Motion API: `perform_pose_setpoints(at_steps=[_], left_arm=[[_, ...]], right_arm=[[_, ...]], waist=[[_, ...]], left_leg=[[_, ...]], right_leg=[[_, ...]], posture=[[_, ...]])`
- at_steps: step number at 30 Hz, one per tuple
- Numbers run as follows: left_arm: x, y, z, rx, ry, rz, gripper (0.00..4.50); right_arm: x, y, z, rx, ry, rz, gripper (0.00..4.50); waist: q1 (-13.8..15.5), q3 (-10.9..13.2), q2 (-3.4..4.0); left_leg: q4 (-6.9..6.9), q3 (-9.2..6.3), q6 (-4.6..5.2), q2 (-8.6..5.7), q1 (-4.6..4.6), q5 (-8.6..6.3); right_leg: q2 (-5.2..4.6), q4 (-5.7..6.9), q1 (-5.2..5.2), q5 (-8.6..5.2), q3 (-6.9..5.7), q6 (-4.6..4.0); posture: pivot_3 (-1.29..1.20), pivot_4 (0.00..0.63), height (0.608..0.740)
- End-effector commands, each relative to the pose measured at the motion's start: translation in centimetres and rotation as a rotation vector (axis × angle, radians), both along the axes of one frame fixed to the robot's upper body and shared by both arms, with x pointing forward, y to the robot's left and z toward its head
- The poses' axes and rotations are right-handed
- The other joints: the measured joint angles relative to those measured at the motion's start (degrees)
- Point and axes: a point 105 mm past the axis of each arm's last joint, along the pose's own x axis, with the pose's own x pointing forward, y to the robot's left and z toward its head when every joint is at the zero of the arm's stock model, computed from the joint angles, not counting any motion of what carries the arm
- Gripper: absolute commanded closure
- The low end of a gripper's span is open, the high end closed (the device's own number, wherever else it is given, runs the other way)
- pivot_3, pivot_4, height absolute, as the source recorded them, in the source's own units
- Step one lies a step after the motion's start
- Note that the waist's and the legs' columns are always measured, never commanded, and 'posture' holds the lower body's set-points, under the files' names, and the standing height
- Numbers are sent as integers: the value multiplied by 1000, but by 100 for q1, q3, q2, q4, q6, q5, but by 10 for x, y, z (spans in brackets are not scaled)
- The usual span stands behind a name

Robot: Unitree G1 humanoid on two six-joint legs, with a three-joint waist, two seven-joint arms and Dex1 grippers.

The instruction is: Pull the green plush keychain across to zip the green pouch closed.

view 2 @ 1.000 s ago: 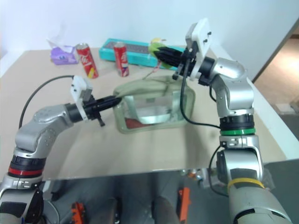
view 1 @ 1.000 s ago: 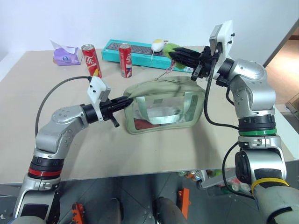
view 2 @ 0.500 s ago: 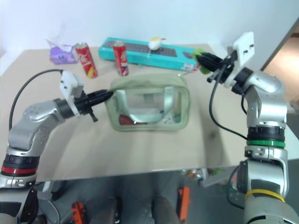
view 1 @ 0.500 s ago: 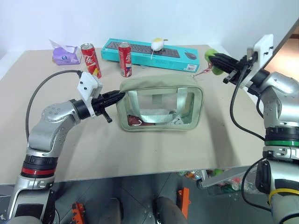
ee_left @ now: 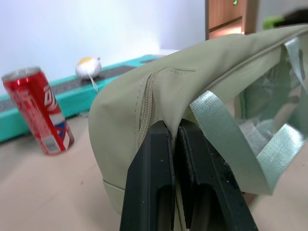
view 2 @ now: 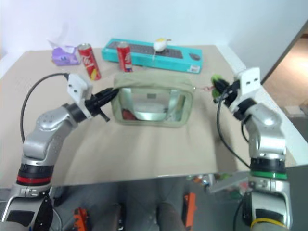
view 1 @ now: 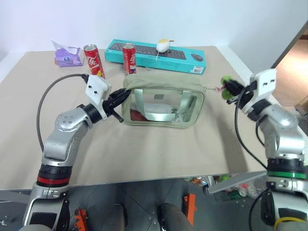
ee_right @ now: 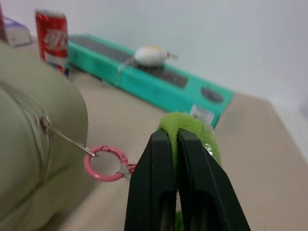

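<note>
Beige tabletop (view 1: 144, 154), white wall behind. Pouch (view 1: 163, 103) mid-frame, long axis left-right. L gripper (view 1: 121, 97) clamped on pouch's left end; R gripper (view 1: 230, 89) clamped on plush keychain (view 1: 224, 93), centre-right, its pink ring (ee_right: 105, 163) linked to zipper pull at pouch's right end. Farther back: cans (view 1: 129, 59), keyboard box (view 1: 159, 55).

The green pouch (view 1: 163, 101) sits mid-table; the left gripper (view 1: 124, 96) pinches its left end, and the right gripper (view 1: 230, 87) clamps the green plush keychain (view 1: 224, 81) just right of it.
</note>
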Motion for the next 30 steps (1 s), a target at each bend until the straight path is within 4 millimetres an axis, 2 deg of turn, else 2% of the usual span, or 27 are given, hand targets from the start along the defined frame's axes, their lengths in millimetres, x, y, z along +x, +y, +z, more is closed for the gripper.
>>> perform_pose_setpoints(at_steps=[1,6,12,15,18,21,23,24,29,30], left_arm=[[-5,6,16,-25,-62,35,4500],[-6,5,14,-31,-47,36,4500],[-5,5,11,-41,-31,42,4500],[-4,5,10,-44,-23,42,4500],[-3,5,7,-51,-2,42,4500],[-4,3,0,-29,35,21,4500],[-5,2,-2,-67,78,1,4500],[-5,3,-1,-83,91,-1,3766],[-4,5,2,-77,100,-16,2238],[-3,7,4,-77,99,-16,1758]], right_arm=[[-2,2,1,-7,-19,-47,4425],[-1,9,-24,-6,38,-45,4425],[-2,23,-67,-33,129,-19,4425],[-3,31,-80,-41,147,-6,4425],[-2,33,-79,-30,130,-3,4425],[-1,33,-62,51,83,20,4425],[-2,31,-43,73,33,35,3835],[-3,30,-36,77,17,42,3587],[-16,22,7,80,-83,85,1922],[-19,19,13,75,-94,89,1441]], waist=[[-4,0,0],[-3,0,-1],[-4,-1,-1],[-6,-1,-1],[-5,-1,-1],[-5,-2,-2],[-5,-2,-1],[-5,-2,-1],[1,-1,-1],[1,-1,-1]], left_leg=[[1,2,-1,0,2,0],[8,2,-1,0,8,3],[7,1,-1,1,8,3],[8,1,-1,1,9,3],[9,0,-2,1,11,4],[10,1,-2,1,16,4],[9,0,-2,1,21,4],[9,0,-2,1,23,4],[10,0,-2,0,23,4],[10,-1,-2,0,23,4]], right_leg=[[0,0,1,3,2,2],[1,0,9,10,2,6],[3,0,8,9,2,6],[4,0,9,10,2,4],[4,0,12,12,2,4],[4,0,18,13,2,6],[4,0,23,13,2,5],[4,0,25,12,2,6],[3,0,27,12,1,7],[3,-1,27,11,1,8]], posture=[[0,150,740],[0,150,740],[0,150,740],[0,150,740],[0,150,740],[0,150,740],[0,150,740],[0,150,740],[0,150,740],[0,150,740]])
